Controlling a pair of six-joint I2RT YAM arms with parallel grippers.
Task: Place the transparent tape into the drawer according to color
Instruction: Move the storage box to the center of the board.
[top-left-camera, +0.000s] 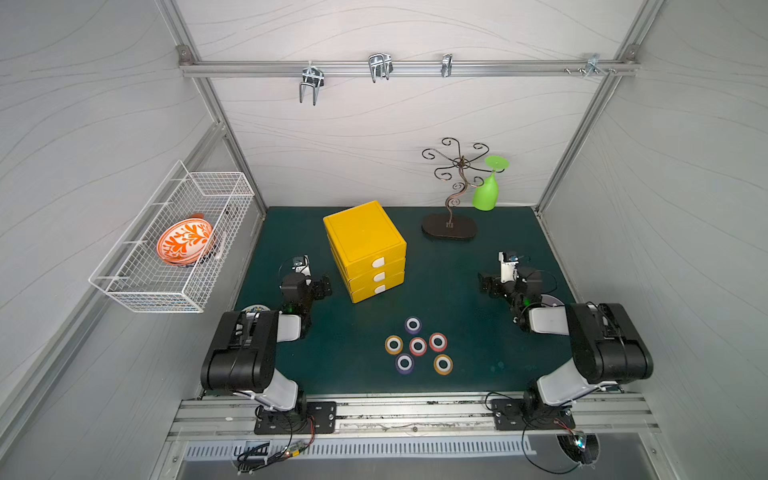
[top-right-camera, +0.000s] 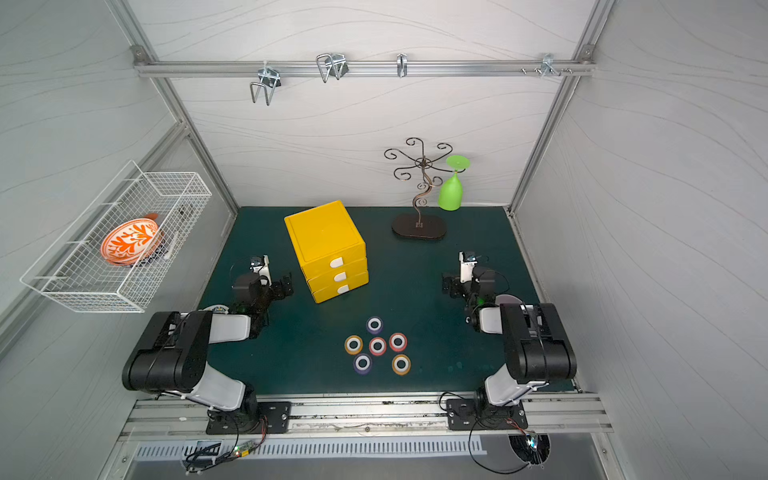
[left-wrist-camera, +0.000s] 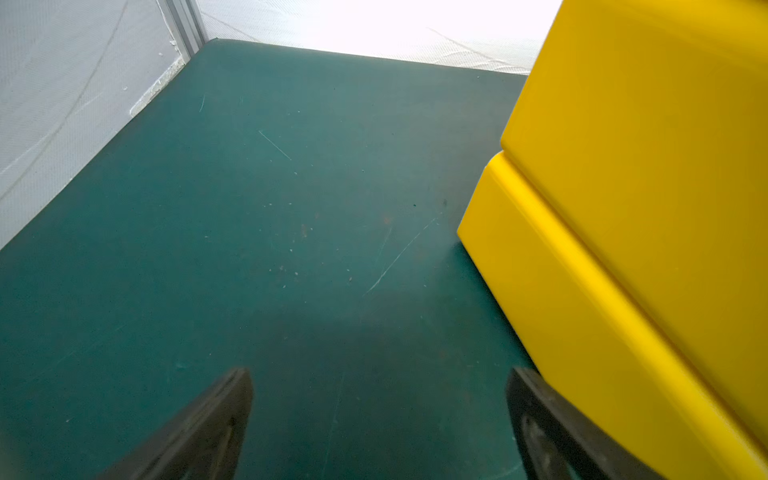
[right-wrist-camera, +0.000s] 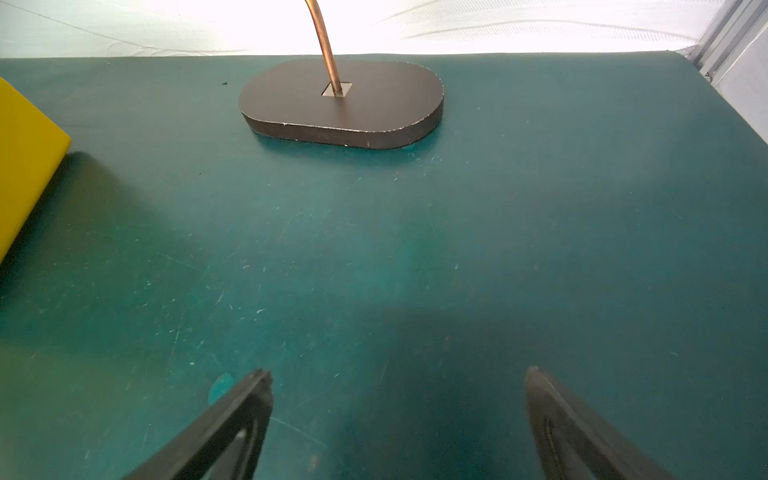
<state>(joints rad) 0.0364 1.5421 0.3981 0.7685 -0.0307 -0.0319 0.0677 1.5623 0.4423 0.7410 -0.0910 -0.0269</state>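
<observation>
The yellow box (top-left-camera: 365, 245) stands mid-mat, and each drawer (top-left-camera: 376, 262) of its three is shut, white tabs facing the front. Several rolls of transparent tape lie flat in a cluster in front of it: purple (top-left-camera: 412, 325), orange (top-left-camera: 393, 344), red (top-left-camera: 417, 345), red (top-left-camera: 437, 341), purple (top-right-camera: 363, 363), orange (top-right-camera: 401, 364). My left gripper (top-left-camera: 325, 286) hangs open just left of the box, whose side (left-wrist-camera: 623, 208) fills part of the left wrist view beside the empty gripper (left-wrist-camera: 380, 376). At the right, my right gripper (top-left-camera: 483, 286) is open and empty (right-wrist-camera: 399, 374).
A dark metal stand (top-left-camera: 450, 227) with curled arms holds an upside-down green glass (top-left-camera: 486, 193) at the back right; its base (right-wrist-camera: 340, 104) lies ahead of the right gripper. A white wire basket (top-left-camera: 137, 286) on the left wall holds an orange-patterned bowl (top-left-camera: 185, 241).
</observation>
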